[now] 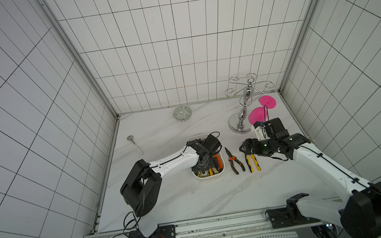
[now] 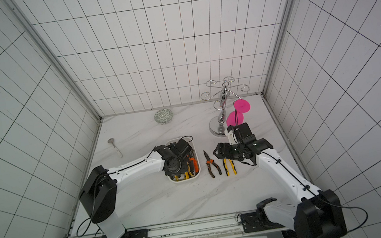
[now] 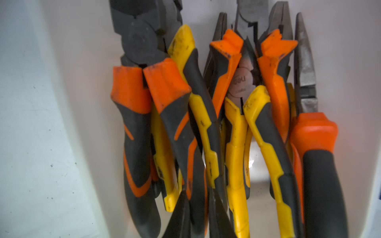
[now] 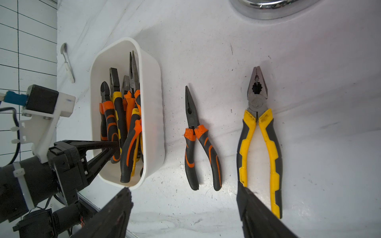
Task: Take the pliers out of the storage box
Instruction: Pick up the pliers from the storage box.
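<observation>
The white storage box (image 1: 209,176) sits mid-table and holds several pliers (image 3: 235,134) with orange-and-black or yellow-and-black handles, packed side by side. My left gripper (image 3: 196,190) reaches down into the box, shut on the handle of an orange-and-black pair; the right wrist view shows its fingers (image 4: 111,147) meeting on that handle. Right of the box, orange needle-nosed pliers (image 1: 234,161) and yellow blunt pliers (image 1: 253,162) lie on the table. My right gripper (image 1: 245,148) hovers open over the yellow pair's head, with nothing between its fingers.
A chrome hanging stand (image 1: 243,119) with pink glasses (image 1: 258,114) stands just behind my right wrist. A green-patterned bowl (image 1: 182,113) sits at the back and a silver spoon (image 1: 134,143) lies at the left. Tiled walls enclose the marble table on three sides.
</observation>
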Robot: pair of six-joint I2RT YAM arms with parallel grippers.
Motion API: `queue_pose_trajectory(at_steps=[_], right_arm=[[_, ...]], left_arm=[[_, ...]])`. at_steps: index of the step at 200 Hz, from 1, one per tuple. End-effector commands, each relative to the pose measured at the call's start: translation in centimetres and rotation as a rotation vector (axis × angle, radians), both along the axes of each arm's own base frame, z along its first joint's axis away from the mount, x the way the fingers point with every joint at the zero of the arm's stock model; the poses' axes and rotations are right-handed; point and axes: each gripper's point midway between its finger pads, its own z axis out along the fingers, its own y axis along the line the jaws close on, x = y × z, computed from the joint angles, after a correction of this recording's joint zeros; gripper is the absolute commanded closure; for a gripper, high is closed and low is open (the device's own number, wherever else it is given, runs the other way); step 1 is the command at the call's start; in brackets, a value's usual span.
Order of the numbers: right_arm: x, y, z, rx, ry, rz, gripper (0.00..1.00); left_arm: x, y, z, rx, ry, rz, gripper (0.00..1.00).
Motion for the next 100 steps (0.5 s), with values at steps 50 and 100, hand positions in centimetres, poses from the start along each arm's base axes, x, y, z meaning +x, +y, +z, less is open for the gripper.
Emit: queue_pose_trajectory(at_steps=[50, 100], right_arm=[[-0.6, 1.6, 0.8, 0.047, -0.023, 0.053, 0.17], [-0.6, 2.6, 1.3, 0.058, -0.036, 0.086, 0.17]], left_arm=[[0.7, 1.8, 6.7, 0.058, -0.119, -0.014, 1.00], [1.2, 3.6, 8.6, 0.073, -0.149, 0.008, 1.00]])
